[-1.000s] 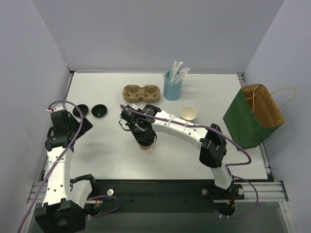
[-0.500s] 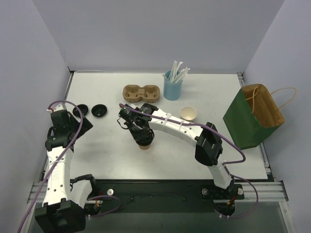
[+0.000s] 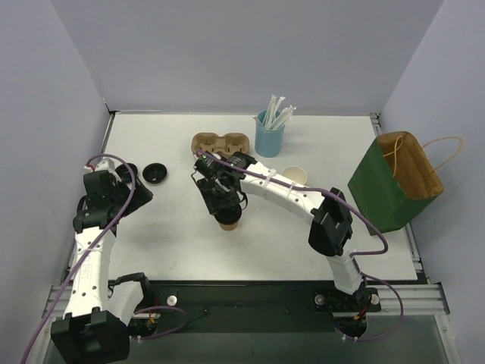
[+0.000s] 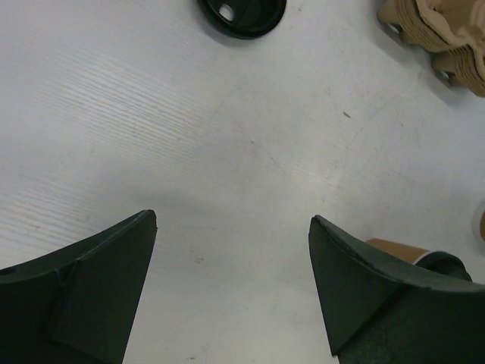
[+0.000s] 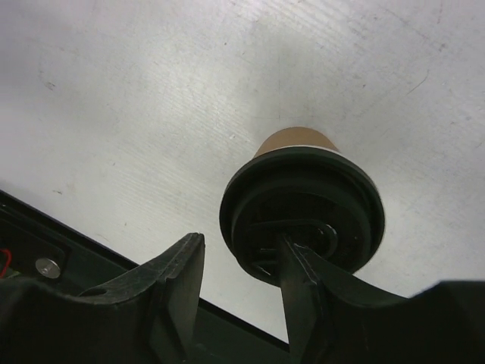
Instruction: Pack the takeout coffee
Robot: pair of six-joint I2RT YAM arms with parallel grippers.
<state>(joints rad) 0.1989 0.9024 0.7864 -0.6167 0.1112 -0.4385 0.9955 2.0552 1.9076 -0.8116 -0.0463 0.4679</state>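
A tan paper cup with a black lid [image 3: 229, 221] stands mid-table; it also shows in the right wrist view [image 5: 301, 220]. My right gripper [image 3: 226, 205] [image 5: 241, 262] hovers just above it, jaws apart, with one finger over the lid's top and nothing between the jaws. The takeout coffee [image 3: 297, 177], an open tan cup with a white rim and cream inside, stands behind the right forearm, partly hidden. My left gripper [image 3: 135, 189] [image 4: 231, 258] is open and empty over bare table at the left.
The brown two-hole carrier [image 3: 220, 142] [image 4: 447, 30] and the blue cup of straws [image 3: 269, 136] stand at the back. A loose black lid [image 3: 154, 173] [image 4: 242, 11] lies left of centre. The green paper bag [image 3: 394, 182] stands open at the right.
My right gripper has shifted slightly and still hovers over the lidded cup. My left arm has shifted slightly toward the middle of the table.
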